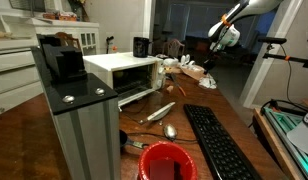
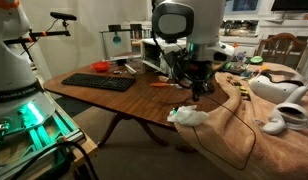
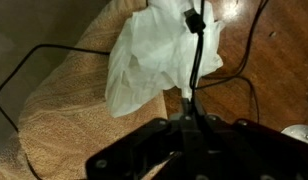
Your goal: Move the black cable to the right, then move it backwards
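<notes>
- Lower centre of the wrist view: black two-finger gripper point(image 3: 188, 105), jaws pinched shut on the thin black cable point(image 3: 197, 55).
- Cable: runs up-frame over a crumpled white tissue point(image 3: 149, 65) on a tan fleecy cloth point(image 3: 64, 115); slack loop at frame left.
- Risk (judged): dragging could snag the tissue or cloth; the thin cable might slip from the pinch.
</notes>
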You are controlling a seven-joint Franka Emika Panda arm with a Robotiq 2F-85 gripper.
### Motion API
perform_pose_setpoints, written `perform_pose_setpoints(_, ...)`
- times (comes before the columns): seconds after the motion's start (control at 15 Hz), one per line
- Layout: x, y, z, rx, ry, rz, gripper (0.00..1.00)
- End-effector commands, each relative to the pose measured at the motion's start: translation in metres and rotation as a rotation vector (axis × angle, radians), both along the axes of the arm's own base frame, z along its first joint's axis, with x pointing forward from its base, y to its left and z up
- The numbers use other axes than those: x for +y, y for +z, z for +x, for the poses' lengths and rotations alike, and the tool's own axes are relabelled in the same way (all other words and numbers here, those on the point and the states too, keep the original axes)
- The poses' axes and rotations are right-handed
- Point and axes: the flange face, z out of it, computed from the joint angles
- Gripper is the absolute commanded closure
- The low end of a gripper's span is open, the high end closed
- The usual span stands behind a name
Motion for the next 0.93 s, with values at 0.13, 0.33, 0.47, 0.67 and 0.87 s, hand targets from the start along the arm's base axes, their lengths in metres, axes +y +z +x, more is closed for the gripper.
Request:
perform_pose_setpoints(0.13, 0.036, 0.002, -0.011, -0.014, 0.163, -0.103, 0.99)
perform_pose_setpoints(0.33, 0.052, -0.003, -0.016, -0.01, 0.24, -0.136, 0.99)
perform_pose_setpoints(0.47, 0.062, -0.006, -0.019, -0.007, 0.291, -0.156, 0.99)
perform_pose_setpoints(0.67, 0.074, -0.01, -0.024, -0.008, 0.351, -0.187, 0.99)
perform_pose_setpoints(0.87, 0.083, -0.014, -0.027, -0.008, 0.397, -0.211, 0.99)
